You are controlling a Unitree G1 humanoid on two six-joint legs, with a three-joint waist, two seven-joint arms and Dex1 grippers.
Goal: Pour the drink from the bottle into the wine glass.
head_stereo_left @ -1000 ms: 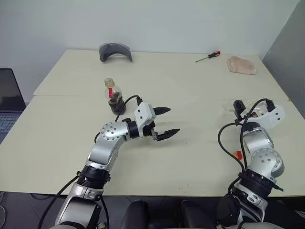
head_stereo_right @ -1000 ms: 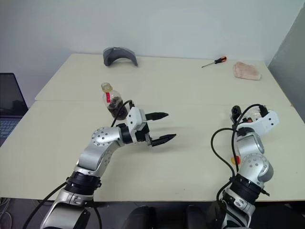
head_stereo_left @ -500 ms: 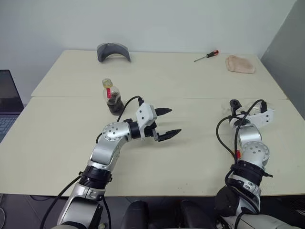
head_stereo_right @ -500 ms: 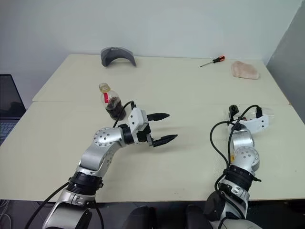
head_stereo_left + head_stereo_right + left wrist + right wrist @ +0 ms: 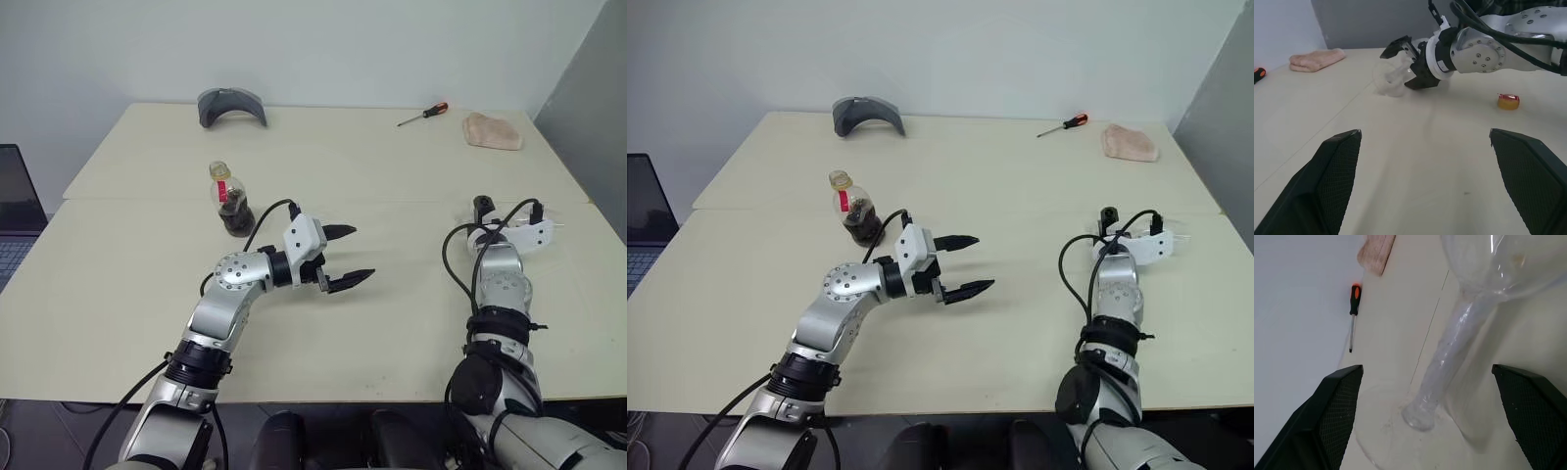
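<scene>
The wine glass (image 5: 1459, 333) lies on its side near the right edge of the table (image 5: 392, 176), its stem between the wide-spread fingers of the right gripper (image 5: 1406, 66), not clasped. The bottle (image 5: 230, 201), holding dark drink (image 5: 235, 217), stands uncapped left of centre. The left gripper (image 5: 343, 257) hovers just beside it, fingers wide, holding nothing.

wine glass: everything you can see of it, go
The wine glass is clear, with a rounded bowl, slim stem and flat round foot. It looks empty and lies on its side on the table at the robot's right. The open right gripper straddles it, fingers either side of the stem; no contact can be made out.
</scene>
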